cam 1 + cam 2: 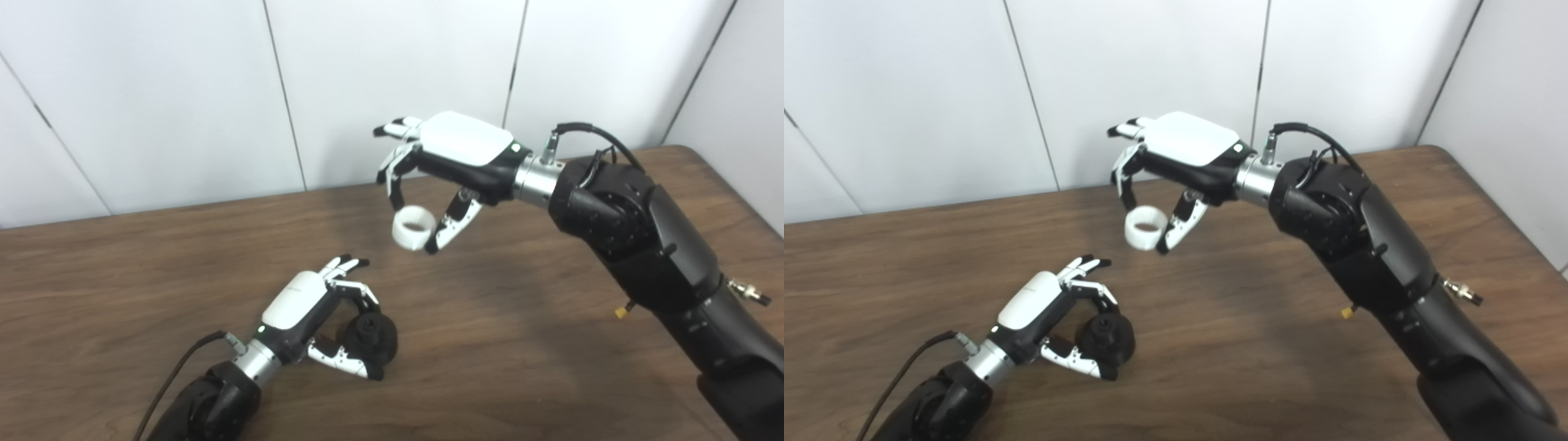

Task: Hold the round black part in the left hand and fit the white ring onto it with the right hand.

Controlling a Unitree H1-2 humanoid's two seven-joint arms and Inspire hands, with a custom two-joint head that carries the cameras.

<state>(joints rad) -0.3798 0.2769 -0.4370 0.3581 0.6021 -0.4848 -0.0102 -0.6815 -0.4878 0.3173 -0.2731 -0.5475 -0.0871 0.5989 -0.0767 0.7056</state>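
Left eye view, with the right eye view alongside: a dark brown wood-grain table [153,275] fills the lower part of the scene, backed by white wall panels [153,92]; the table's near edge is cut off by the picture's bottom.

Right arm, black and heavy [661,245], enters from the lower right corner, where its base is cut off, and reaches toward the middle. Its right hand [450,156], white-backed, is raised above the table. A forefinger [395,184] and the thumb [450,223] pinch the white plastic ring [414,228] from opposite sides; the middle finger is curled beside the forefinger, and the other two stick out straight, away from the ring. The ring hangs clear of the table, its opening tilted up toward the cameras.

Left arm [208,404] enters at the lower left, mostly out of frame. Its left hand [312,312] lies low over the table, thumb [343,361] and a curled finger closed around the round black part [370,338], which has a raised hub at its centre. Whether the part touches the table cannot be told. Its far side is hidden by fingers.

Ring and black part are well apart, the ring higher and farther back.
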